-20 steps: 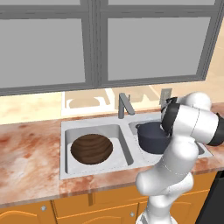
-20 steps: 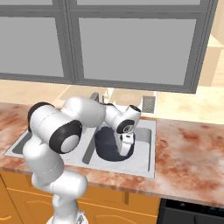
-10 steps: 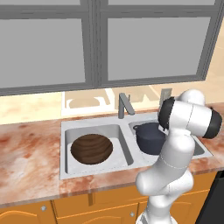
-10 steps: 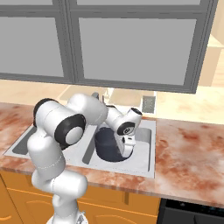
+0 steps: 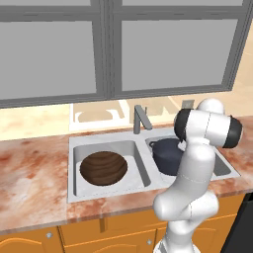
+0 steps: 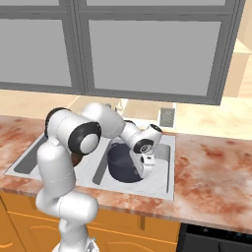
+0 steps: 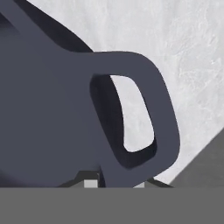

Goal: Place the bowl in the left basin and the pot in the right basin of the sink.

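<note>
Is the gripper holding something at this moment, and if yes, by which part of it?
Yes. The gripper is closed on the pot, gripping one loop handle at its rim. The pot is in the right basin.

My table [image 5: 34, 173] is a reddish-brown marbled slab running along the wall, over orange cabinet fronts [image 5: 123, 230]. Set into it is the light-grey sink [image 5: 106, 190], two basins split by a divider, angular grey faucet [image 5: 141, 118] at the back edge. The brown bowl [image 5: 103, 167] sits flat in the left basin [image 5: 81, 150]. The dark pot [image 6: 123, 162] rests in the right basin [image 6: 162, 174], its loop handle right up close in my hand view.
</note>
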